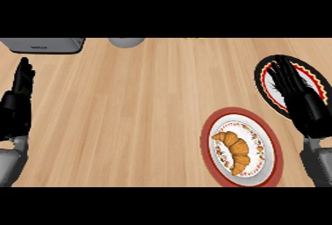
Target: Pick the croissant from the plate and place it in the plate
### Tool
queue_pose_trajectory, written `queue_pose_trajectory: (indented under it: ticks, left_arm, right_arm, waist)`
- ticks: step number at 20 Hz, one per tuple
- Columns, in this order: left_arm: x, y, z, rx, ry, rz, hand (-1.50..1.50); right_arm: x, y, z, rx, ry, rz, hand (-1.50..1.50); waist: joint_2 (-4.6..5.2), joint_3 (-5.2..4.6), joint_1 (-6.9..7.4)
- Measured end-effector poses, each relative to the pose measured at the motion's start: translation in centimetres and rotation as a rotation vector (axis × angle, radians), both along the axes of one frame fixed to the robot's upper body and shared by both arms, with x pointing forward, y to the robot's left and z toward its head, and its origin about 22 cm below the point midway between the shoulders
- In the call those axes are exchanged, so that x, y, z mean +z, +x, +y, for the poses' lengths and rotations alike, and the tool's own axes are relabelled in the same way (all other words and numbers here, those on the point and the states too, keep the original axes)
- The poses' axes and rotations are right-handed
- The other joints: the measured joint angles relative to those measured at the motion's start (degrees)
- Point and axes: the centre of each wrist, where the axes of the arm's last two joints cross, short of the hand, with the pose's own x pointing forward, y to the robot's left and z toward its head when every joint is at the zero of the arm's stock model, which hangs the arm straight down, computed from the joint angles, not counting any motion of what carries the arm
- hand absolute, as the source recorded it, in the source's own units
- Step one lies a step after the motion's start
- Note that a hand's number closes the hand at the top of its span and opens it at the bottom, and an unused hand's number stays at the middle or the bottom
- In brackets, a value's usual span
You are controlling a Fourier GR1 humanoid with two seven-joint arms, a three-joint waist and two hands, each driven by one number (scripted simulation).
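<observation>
A golden croissant (235,149) lies on a white plate with a red rim (276,149) at the lower right of the counter. Behind it, at the right edge, sits a black plate with a red and yellow zigzag band (265,70). My right hand (299,99) hovers over that black plate with fingers straight and open, holding nothing, up and to the right of the croissant. At the left edge my left hand (16,103) rests open, fingers up, far from both plates.
A grey appliance (45,45) stands at the back left corner. A grey round object (126,41) sits at the back edge near the middle. Bare wooden counter (130,114) spreads between the hands.
</observation>
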Motion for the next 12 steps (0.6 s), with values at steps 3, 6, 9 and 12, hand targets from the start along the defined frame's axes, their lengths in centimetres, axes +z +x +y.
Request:
queue_pose_trajectory:
  ticks: [3, 6, 9, 12]
  left_arm:
    - [-1.2, -0.8, 0.2, -0.014, 0.007, 0.046, 0.00]
    - [-2.8, -2.3, 0.8, -0.041, 0.039, 0.120, 0.00]
    - [-4.7, -4.1, 0.8, -0.073, 0.038, 0.199, 0.00]
    - [-5.9, -5.7, 1.0, -0.089, 0.035, 0.244, 0.00]
  right_arm:
    - [0.1, 0.0, 0.7, 0.039, 0.120, 0.035, -1.50]
    - [-1.0, -0.3, 2.1, 0.089, 0.356, 0.095, -1.50]
    - [-1.4, -1.4, 1.0, -0.082, 0.270, 0.058, -1.50]
    - [-3.3, -3.9, 1.9, -0.214, 0.336, -0.015, -1.50]
  waist:
    - [-0.22, 1.05, 0.08]
    - [-0.32, 1.62, 0.47]
    - [-0.54, 1.74, 0.02]
    - [-0.69, 1.88, -0.40]
